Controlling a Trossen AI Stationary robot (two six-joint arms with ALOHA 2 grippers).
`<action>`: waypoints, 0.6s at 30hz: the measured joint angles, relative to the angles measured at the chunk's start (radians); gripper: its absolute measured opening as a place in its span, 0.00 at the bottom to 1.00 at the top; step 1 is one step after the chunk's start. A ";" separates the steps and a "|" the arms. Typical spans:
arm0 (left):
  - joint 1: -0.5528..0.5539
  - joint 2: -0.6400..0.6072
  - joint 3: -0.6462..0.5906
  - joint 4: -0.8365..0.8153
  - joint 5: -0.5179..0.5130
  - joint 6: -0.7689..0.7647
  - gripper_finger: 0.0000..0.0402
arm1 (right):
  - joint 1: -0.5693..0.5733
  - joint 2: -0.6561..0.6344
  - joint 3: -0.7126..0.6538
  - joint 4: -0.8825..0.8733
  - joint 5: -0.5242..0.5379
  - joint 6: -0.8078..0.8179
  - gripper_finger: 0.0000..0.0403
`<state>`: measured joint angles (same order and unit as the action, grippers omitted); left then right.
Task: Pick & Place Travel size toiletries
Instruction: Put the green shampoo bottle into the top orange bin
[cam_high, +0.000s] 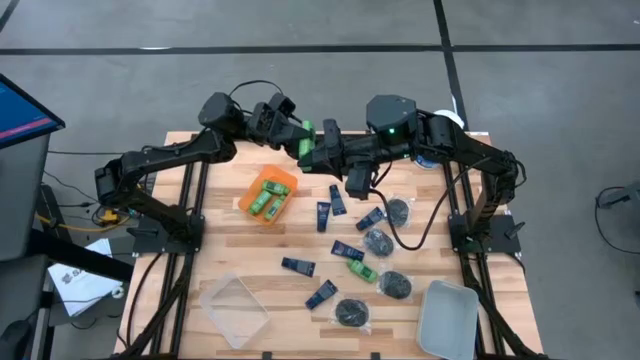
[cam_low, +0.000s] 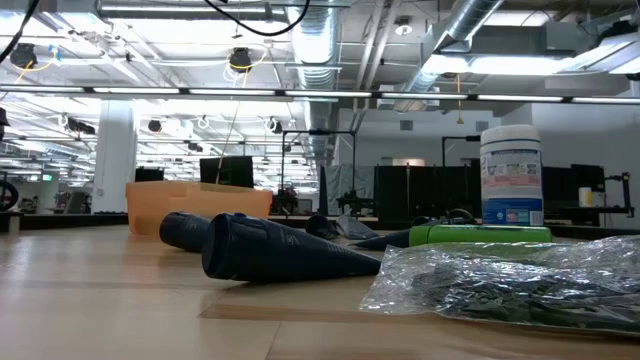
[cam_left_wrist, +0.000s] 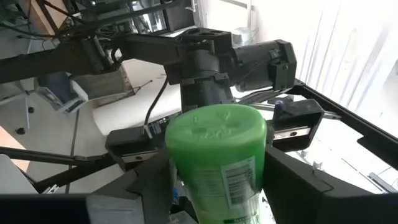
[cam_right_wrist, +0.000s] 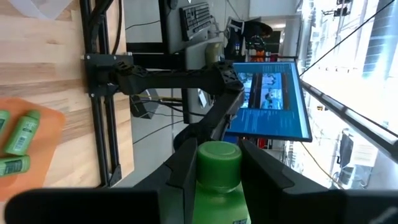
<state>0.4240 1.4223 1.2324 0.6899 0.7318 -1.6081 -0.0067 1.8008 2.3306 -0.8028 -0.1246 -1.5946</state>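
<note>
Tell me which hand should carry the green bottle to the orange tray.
Probably the left. The left hand and right hand both grip the green bottle in the air, but the orange tray lies on the left arm's side.

green bottle (cam_right_wrist: 217, 180) between jaws, orange tray (cam_right_wrist: 46, 134) beyond

Both arms are raised over the far middle of the table, wrists turned toward each other so the grippers meet end to end. The left gripper (cam_high: 293, 133) reaches in from the left, its two fingers (cam_left_wrist: 292, 180) closed on either side of a green bottle (cam_left_wrist: 217, 162). The right gripper (cam_high: 312, 148) reaches in from the right, fingers (cam_right_wrist: 183, 168) clamped on the same bottle's other end. Each arm's elbow bends back to its own side.
</note>
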 joint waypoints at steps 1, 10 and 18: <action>0.000 0.000 0.000 0.000 0.000 0.001 0.50 | -0.001 0.000 0.000 0.000 0.000 0.001 0.22; -0.004 0.000 0.000 0.000 -0.001 0.002 0.43 | -0.001 0.000 0.000 -0.005 -0.001 0.032 0.23; -0.004 0.000 0.000 0.000 -0.003 0.006 0.43 | -0.002 0.000 0.000 -0.005 0.026 0.038 0.30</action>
<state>0.4202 1.4220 1.2324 0.6895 0.7284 -1.6020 -0.0086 1.8008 2.3306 -0.8075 -0.0984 -1.5562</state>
